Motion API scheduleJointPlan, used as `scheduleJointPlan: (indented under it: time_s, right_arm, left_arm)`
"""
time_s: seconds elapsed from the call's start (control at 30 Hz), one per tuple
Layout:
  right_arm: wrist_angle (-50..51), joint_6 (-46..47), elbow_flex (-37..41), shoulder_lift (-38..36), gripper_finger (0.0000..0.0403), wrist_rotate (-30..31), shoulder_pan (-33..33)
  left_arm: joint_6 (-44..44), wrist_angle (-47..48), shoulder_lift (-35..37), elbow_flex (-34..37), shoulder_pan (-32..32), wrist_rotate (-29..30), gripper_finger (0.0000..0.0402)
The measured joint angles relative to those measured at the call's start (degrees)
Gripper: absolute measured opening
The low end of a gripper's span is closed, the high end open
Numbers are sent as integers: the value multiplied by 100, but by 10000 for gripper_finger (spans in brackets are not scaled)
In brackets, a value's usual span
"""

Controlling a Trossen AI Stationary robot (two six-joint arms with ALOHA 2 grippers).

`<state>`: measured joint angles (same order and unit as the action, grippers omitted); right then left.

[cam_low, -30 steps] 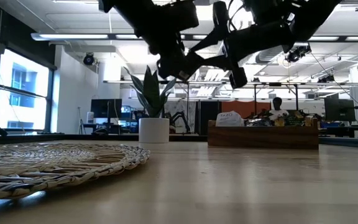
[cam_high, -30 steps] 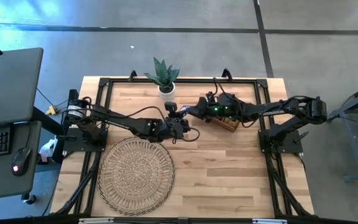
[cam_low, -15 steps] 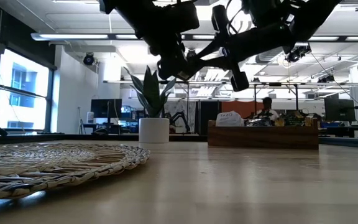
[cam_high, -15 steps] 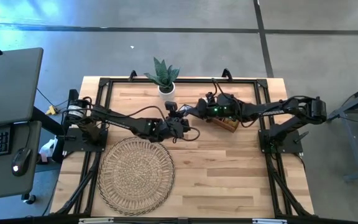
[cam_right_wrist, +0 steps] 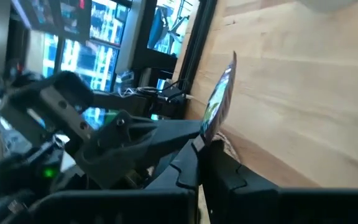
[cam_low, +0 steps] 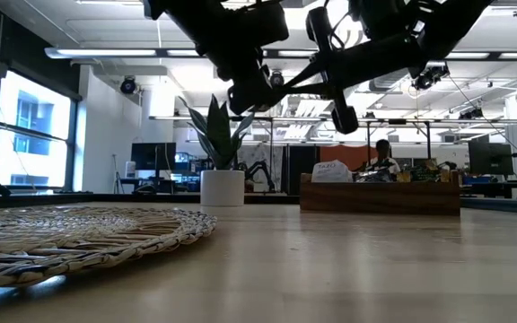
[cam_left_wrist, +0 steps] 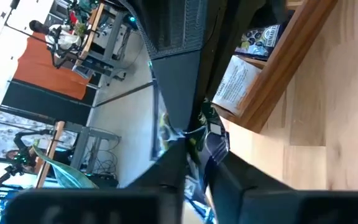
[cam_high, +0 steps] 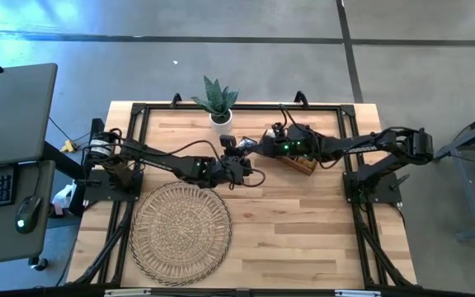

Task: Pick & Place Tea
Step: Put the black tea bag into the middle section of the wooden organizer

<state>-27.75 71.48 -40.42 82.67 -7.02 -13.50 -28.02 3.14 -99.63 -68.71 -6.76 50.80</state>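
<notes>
A dark purple-and-green tea sachet [cam_left_wrist: 211,142] hangs in the air above the table's middle, seen edge-on in the right wrist view [cam_right_wrist: 221,93]. My left gripper [cam_high: 248,167] comes from the table's left and my right gripper [cam_high: 256,151] from the right. They meet nose to nose, only the right one shut on this sachet. More tea sachets [cam_left_wrist: 236,87] stand in the brown wooden tray [cam_high: 300,162] beneath the right arm. The low view shows both grippers well above the tabletop [cam_low: 272,82]. My left gripper is opening to let go of one end of the sachet [cam_left_wrist: 199,144], coming about level from the table's left. The sachet is lifted clear of the table. My right gripper pinches the sachet's other end [cam_right_wrist: 207,132] between its two fingertips, coming about level from the table's right. The sachet stands on edge beyond the fingers, clear of the table.
A big round woven mat [cam_high: 180,233] lies at the near left. A potted plant [cam_high: 219,101] stands at the far edge. The wooden tray [cam_low: 380,193] sits right of the middle. Bare wood [cam_high: 303,231] spreads at the near right.
My right gripper has rolled about its own axis and shut on the sachet that my left gripper is now letting go. Neither arm has shifted its place, and the sachet has stayed where it was in the air.
</notes>
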Motion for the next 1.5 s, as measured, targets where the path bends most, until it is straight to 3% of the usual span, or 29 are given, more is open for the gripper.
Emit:
scheduleJointPlan:
  time_s: [0.3,0.47,0.6,0.7,0.83,0.97,1.17,1.4,1.5]
  right_arm:
    - [201,-1575,0,-117,4,-642,-177]
    - [1223,-2534,-2,-537,3,-963,-515]
    - [2617,-3340,-2,-1071,4,-1168,-853]
    - [3775,-3869,-4,-1479,3,-1093,-1019]
    - [5035,-4306,-103,-1821,4,-704,-1088]
    - [6386,-4844,-924,-1846,2,-183,-1119]
    - [8964,-5589,-2314,-1108,3,647,-1142]
    - [8920,-6452,-2370,-259,3,419,-1152]
    - [8739,-6768,-2358,45,3,592,-1161]
  left_arm:
    - [1106,556,0,-2,-147,-68,198]
    - [1734,1366,0,-2,-397,179,238]
    - [2632,1962,169,3,-463,190,245]
    - [3305,2362,399,3,-414,-258,245]
    - [3588,2555,606,3,-372,-754,245]
    - [3586,2523,702,-8,-374,-756,245]
    - [3607,2552,689,-2,-372,-683,245]
    - [3627,2580,688,0,-372,-686,245]
    - [3629,2587,688,0,-374,-687,245]
